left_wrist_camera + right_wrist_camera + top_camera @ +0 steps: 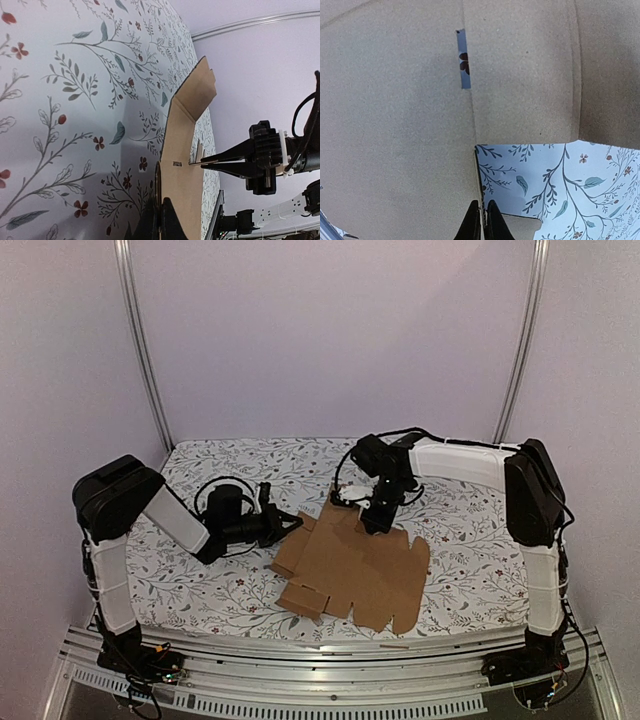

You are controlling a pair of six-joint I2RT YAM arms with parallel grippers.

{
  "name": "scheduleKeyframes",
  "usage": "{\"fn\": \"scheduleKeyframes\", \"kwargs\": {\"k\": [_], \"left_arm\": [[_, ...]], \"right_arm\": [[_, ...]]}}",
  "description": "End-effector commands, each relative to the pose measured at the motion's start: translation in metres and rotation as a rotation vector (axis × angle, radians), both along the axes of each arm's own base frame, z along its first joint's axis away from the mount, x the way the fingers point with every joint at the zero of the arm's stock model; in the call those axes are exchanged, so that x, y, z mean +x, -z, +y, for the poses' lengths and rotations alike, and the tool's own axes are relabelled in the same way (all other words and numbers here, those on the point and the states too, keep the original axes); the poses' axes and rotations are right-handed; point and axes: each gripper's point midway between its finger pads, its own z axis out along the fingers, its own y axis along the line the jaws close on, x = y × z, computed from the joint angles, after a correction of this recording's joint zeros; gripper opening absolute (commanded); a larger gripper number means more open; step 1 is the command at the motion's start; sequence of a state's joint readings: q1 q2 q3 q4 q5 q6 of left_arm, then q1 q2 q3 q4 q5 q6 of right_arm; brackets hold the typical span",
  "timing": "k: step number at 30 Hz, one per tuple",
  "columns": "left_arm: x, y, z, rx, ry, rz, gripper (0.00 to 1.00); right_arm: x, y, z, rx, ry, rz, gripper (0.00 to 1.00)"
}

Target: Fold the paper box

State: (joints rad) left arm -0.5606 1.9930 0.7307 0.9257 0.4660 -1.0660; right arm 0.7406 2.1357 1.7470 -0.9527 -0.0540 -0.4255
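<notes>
Pinching box edges with left hand and right hand, both narrow. Barely beginning; nearly all folding remaining.

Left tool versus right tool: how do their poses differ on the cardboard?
The left tool lies level; the right tool points steeply down. The left tool grips the left edge of the cardboard sheet; the right tool grips its far edge. Both are shut on the sheet.

No readable text, labels, brands or numbers anywhere.
</notes>
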Motion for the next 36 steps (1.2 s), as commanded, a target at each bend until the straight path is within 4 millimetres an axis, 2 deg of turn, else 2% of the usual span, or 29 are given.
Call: {"fn": "scheduleKeyframes", "kwargs": {"k": [1,5,8,15,22,24,30,33,35,36], "left_arm": [[0.013,0.018,0.014,-0.014,-0.098,0.016,0.00],[0.013,0.034,0.017,0.010,-0.110,0.034,0.00],[0.013,0.041,0.019,0.026,-0.117,0.045,0.00],[0.010,0.053,0.023,0.065,-0.120,0.063,0.00],[0.009,0.056,0.027,0.081,-0.120,0.088,0.00],[0.009,0.053,0.033,0.097,-0.133,0.084,0.05],[0.013,0.007,0.054,0.225,-0.162,-0.039,0.26],[0.011,-0.016,0.067,0.325,-0.179,-0.093,0.33],[0.007,-0.032,0.066,0.330,-0.157,-0.119,0.31],[0.005,-0.038,0.061,0.312,-0.124,-0.124,0.26]], "right_arm": [[-0.002,0.013,0.009,-0.018,0.000,0.012,0.04],[-0.008,0.015,0.014,-0.040,-0.034,-0.023,0.05],[-0.018,0.013,0.019,-0.033,-0.073,-0.038,0.05],[-0.030,0.025,0.018,-0.126,-0.164,-0.145,0.01],[-0.045,0.027,0.026,-0.191,-0.287,-0.275,0.01],[-0.049,0.027,0.027,-0.203,-0.315,-0.299,0.01],[-0.052,0.030,0.028,-0.232,-0.337,-0.340,0.01],[-0.050,0.027,0.028,-0.234,-0.329,-0.358,0.01],[-0.048,0.025,0.028,-0.234,-0.326,-0.367,0.01],[-0.048,0.024,0.029,-0.233,-0.325,-0.371,0.01]]}}
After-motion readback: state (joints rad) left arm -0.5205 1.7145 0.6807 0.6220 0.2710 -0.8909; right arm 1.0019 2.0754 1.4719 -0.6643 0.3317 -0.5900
